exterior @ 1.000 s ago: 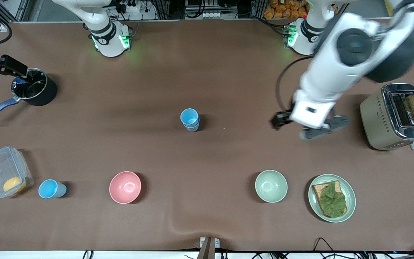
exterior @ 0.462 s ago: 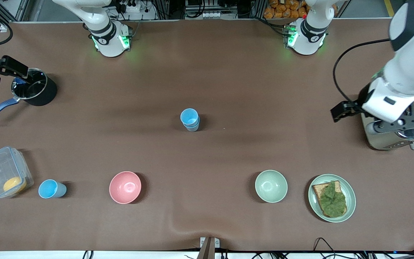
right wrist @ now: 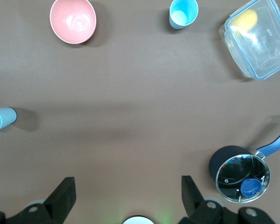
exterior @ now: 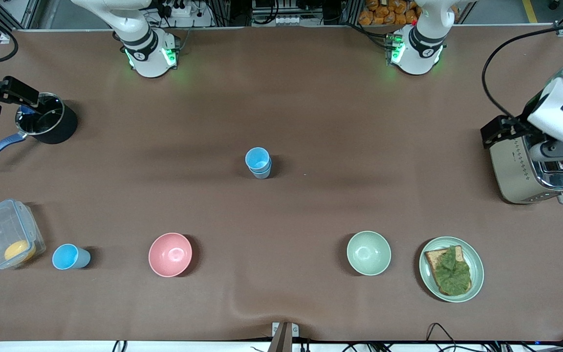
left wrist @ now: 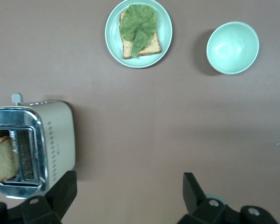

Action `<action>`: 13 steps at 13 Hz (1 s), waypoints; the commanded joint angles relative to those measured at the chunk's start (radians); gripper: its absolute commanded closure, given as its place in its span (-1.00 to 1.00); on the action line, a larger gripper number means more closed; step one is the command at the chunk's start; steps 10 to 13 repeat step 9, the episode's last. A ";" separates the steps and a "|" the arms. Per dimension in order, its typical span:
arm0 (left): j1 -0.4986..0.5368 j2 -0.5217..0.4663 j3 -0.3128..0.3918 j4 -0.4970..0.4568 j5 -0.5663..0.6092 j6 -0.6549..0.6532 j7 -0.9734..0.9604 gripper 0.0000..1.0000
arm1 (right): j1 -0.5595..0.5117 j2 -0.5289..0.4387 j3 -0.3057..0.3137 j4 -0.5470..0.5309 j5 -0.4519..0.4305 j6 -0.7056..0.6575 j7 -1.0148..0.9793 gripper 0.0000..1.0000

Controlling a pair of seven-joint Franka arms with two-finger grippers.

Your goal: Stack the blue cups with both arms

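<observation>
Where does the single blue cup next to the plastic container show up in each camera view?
Front view: the single blue cup stands low in the picture, between the plastic container and the pink bowl.
Left wrist view: not in it.
Right wrist view: the cup is at the top edge, again between the container and the pink bowl.
Shared landmark: the pink bowl.

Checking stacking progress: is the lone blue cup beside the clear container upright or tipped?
Upright: the lone blue cup stands with its open mouth up.
</observation>
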 commanded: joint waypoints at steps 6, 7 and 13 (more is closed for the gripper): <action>-0.090 -0.053 0.117 -0.033 -0.061 -0.004 0.041 -1.00 | -0.026 0.002 0.018 0.005 0.003 -0.007 0.000 -1.00; -0.096 -0.053 0.128 -0.035 -0.069 -0.007 0.038 -1.00 | -0.026 0.003 0.020 0.005 0.003 -0.005 0.000 -1.00; -0.102 -0.053 0.131 -0.033 -0.071 -0.018 0.039 -1.00 | -0.026 0.003 0.018 0.005 0.003 -0.005 0.000 -1.00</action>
